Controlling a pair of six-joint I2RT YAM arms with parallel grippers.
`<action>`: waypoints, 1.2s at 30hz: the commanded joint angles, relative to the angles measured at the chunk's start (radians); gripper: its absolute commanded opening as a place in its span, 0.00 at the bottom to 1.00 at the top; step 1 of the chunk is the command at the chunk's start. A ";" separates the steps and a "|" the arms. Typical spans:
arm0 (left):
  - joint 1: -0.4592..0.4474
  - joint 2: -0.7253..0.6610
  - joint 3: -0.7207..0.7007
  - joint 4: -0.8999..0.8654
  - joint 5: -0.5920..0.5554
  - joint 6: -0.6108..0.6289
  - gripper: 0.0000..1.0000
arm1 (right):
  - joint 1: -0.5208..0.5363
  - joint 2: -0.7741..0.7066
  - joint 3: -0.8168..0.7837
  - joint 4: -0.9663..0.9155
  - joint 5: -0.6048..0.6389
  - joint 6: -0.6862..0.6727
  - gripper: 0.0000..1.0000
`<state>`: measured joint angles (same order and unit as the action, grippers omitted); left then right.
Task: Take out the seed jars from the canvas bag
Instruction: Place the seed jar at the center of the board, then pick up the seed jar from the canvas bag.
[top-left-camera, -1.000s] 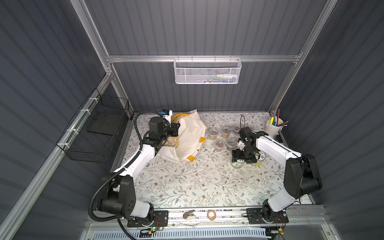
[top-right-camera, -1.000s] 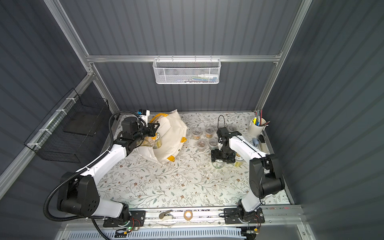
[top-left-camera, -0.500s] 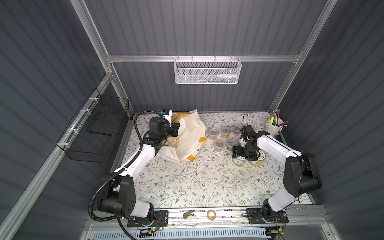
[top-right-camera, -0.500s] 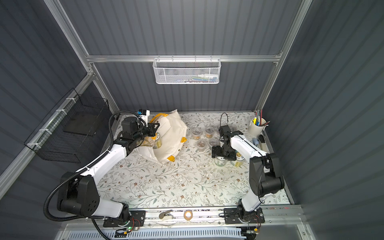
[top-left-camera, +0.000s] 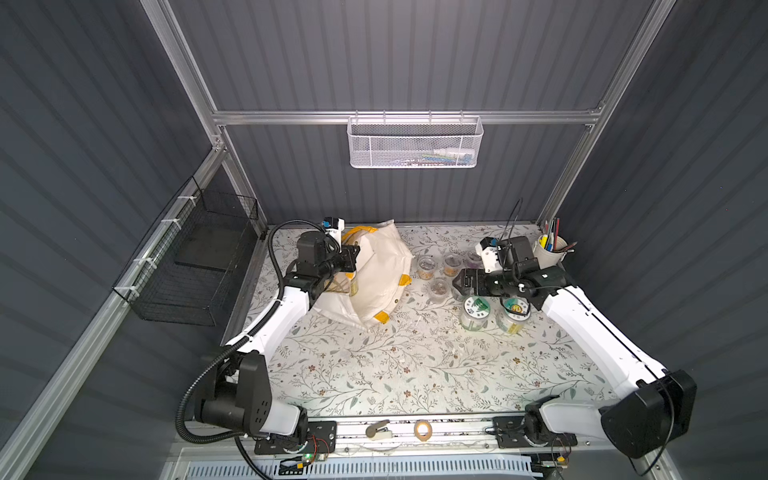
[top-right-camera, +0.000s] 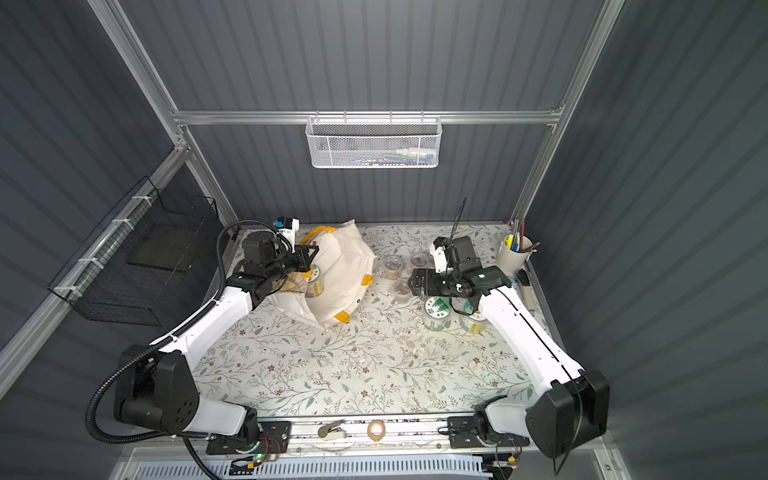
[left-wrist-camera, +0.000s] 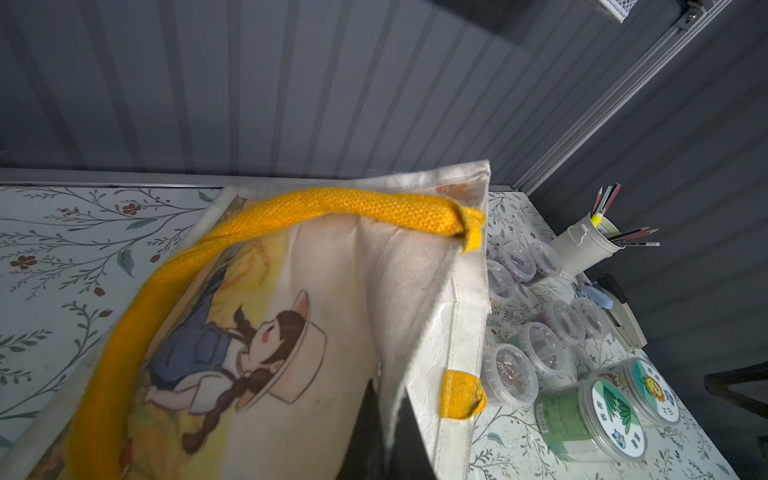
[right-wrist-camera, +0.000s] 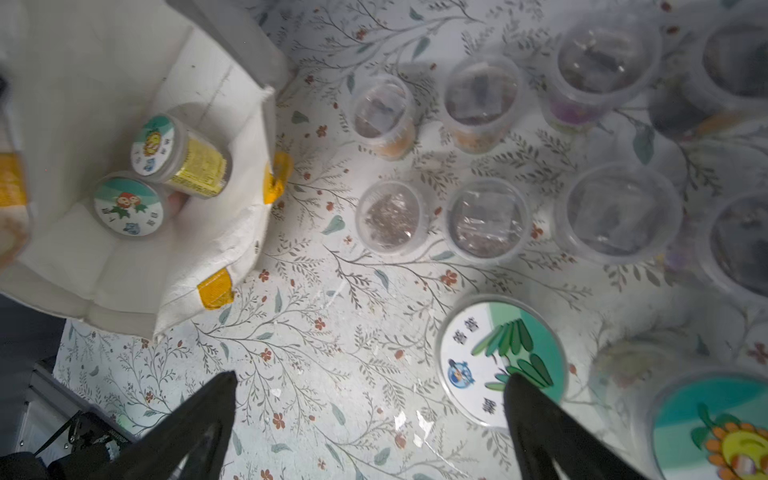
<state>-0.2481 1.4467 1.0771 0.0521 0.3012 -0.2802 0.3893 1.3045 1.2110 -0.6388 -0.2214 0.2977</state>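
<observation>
Bag mouth open, R free: 2 big jars to fetch.
L gripper (top-right-camera: 311, 257) clamped on canvas bag (top-left-camera: 382, 274) rim, bag on its side far left; inside, yellow-label jar (right-wrist-camera: 183, 162) and red-pic jar (right-wrist-camera: 128, 206), side by side. Small cups (top-left-camera: 438, 286) between bag & R gripper (right-wrist-camera: 370, 376), jaws wide, empty, above leaf-lid jar (right-wrist-camera: 490, 345). I'd hold L steady, bring R in near side of cups, grab yellow one across its body.

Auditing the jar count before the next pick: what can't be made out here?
- Inside the canvas bag, right wrist view: two jars show; folded cloth hides any others.
- Outermost small cups, right wrist view: blurred, cut by the frame edge; seeds unclear.
- Mesh basket contents, top views: too small.
</observation>
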 joint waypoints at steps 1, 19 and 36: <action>0.001 -0.021 0.037 -0.044 -0.019 0.025 0.00 | 0.078 0.036 0.029 0.129 -0.042 -0.040 0.99; 0.001 -0.046 0.064 -0.086 0.001 0.032 0.00 | 0.331 0.689 0.457 0.518 -0.251 -0.006 0.94; 0.001 -0.074 0.039 -0.014 0.121 -0.001 0.00 | 0.416 0.975 0.742 0.461 -0.031 -0.026 0.98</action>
<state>-0.2298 1.4200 1.1099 -0.0071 0.3172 -0.2676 0.7837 2.2620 1.9240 -0.1852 -0.2867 0.2695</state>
